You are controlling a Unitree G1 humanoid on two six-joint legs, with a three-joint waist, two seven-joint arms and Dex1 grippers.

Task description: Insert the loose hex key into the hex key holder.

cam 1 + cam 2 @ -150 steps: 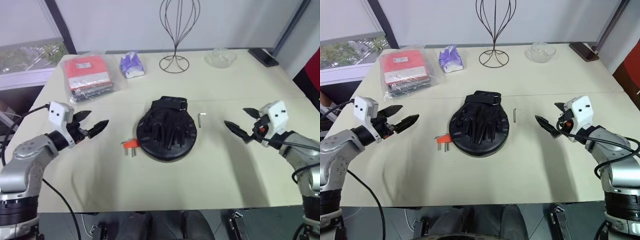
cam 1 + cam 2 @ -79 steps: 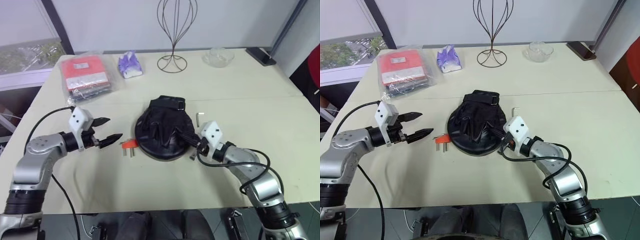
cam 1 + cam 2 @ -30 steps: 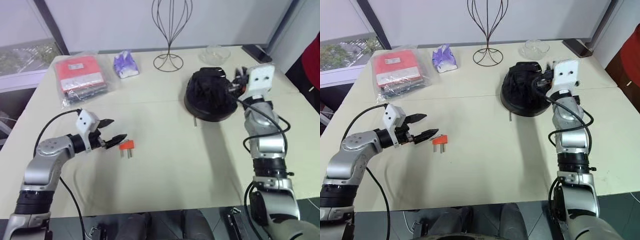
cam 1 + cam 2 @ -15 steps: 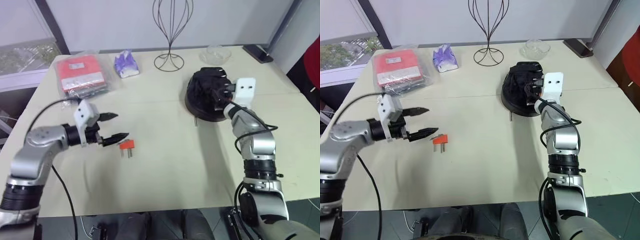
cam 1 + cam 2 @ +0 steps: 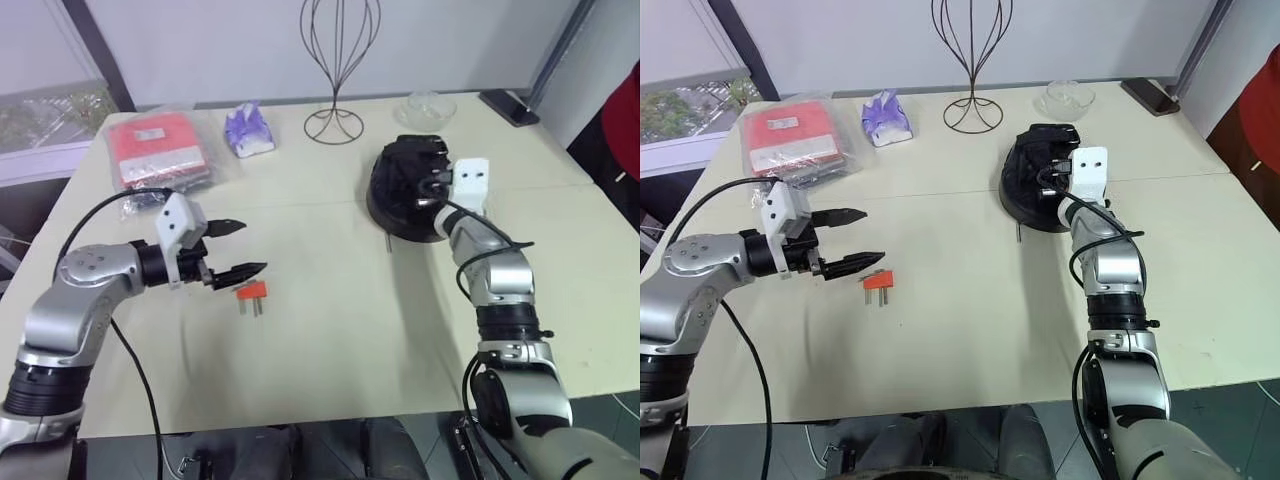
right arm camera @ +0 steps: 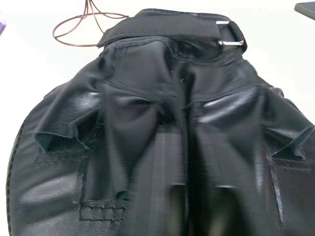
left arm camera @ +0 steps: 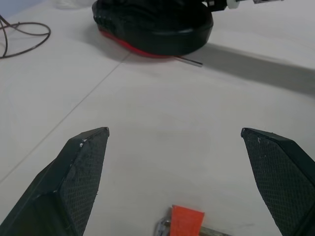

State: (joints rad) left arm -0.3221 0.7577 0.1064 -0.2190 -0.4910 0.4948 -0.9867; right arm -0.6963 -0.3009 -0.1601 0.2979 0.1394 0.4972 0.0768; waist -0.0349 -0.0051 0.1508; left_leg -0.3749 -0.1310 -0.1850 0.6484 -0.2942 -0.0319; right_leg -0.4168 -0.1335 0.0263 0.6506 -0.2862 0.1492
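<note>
Left wrist view: spread jaws over bare table (image 7: 147, 147) before hex key holder (image 7: 186, 221).

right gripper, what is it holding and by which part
The right gripper is shut on the black boxing pad, gripping the glove part on its top. The left gripper holds nothing.

Hex key holder (image 5: 253, 293), small orange block, laid flat on table with short grey keys protruding, loose hex key (image 5: 389, 241), thin grey rod, seen well apart
</note>
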